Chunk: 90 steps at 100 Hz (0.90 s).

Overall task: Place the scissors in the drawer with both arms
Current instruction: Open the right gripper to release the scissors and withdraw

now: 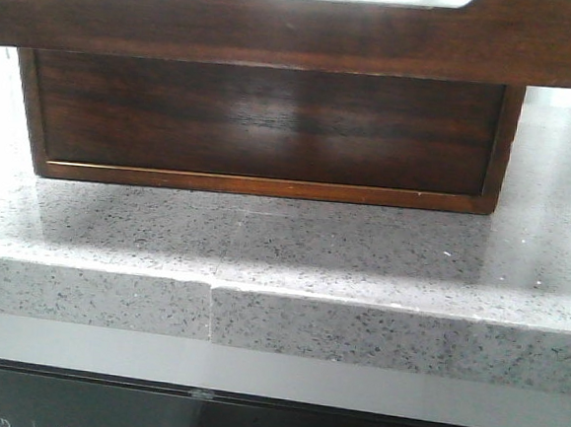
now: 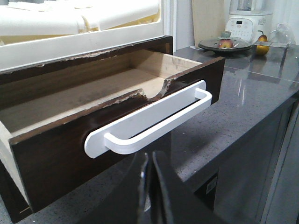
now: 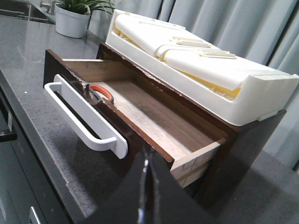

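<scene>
The drawer [image 3: 154, 116] is standing pulled out of the dark wooden cabinet [image 3: 243, 154], filling the middle of the right wrist frame, and the scissors [image 3: 99, 94] are lying inside it, their orange handle showing just behind the drawer front at centre left, close to the white handle [image 3: 86, 122]. The right gripper [image 3: 145, 186] is hanging at the bottom centre of that frame, short of the drawer front, its jaws closed together on nothing. Over in the left wrist view, the left gripper [image 2: 149, 186] is sitting at bottom centre just below the white handle, not touching it, with its jaws drawn almost together and only a thin slit between them, nothing held. A cream plastic rack [image 3: 196, 65] is resting on top of the cabinet, upper right. A potted plant [image 3: 74, 16] is standing in the upper left corner on the speckled grey countertop [image 3: 42, 70]. In the front view, the cabinet's lower panel is showing, above the counter edge.
</scene>
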Available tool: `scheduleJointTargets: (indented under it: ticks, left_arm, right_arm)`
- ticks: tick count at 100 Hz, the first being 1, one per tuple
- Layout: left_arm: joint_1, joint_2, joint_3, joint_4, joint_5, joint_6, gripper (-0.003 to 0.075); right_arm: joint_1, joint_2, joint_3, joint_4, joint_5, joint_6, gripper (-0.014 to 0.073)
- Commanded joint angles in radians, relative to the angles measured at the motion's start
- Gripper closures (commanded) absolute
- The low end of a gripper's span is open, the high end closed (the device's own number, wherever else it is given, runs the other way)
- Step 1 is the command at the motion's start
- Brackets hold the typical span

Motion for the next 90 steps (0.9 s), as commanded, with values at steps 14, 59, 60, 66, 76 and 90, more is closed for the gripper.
scheduleJointTargets:
  ticks: [14,59,60,66,76,90]
  left_arm:
    - [0.002,0.008,-0.022,-0.011,-0.08,-0.01,0.074]
    - [0.002,0.008,-0.022,-0.011,-0.08,-0.01,0.074]
    - [0.002,0.008,-0.022,-0.011,-0.08,-0.01,0.074]
    - [0.002,0.008,-0.022,-0.011,-0.08,-0.01,0.074]
    - [0.014,0.0,-0.014,-0.011,-0.086,-0.008,0.074]
    - [0.122,-0.059,0.105,0.014,-0.238,0.202,0.074]
  right_arm:
    - [-0.017,0.007,-0.02,-0.01,-0.101,0.009,0.0639]
    - [-0.017,0.007,-0.02,-0.01,-0.101,0.009,0.0639]
    - [-0.017,0.007,-0.02,-0.01,-0.101,0.009,0.0639]
    - [-0.017,0.007,-0.02,-0.01,-0.101,0.009,0.0639]
    - [-0.017,0.007,-0.02,-0.01,-0.099,0.009,0.0639]
    - [-0.017,0.007,-0.02,-0.01,-0.098,0.009,0.0639]
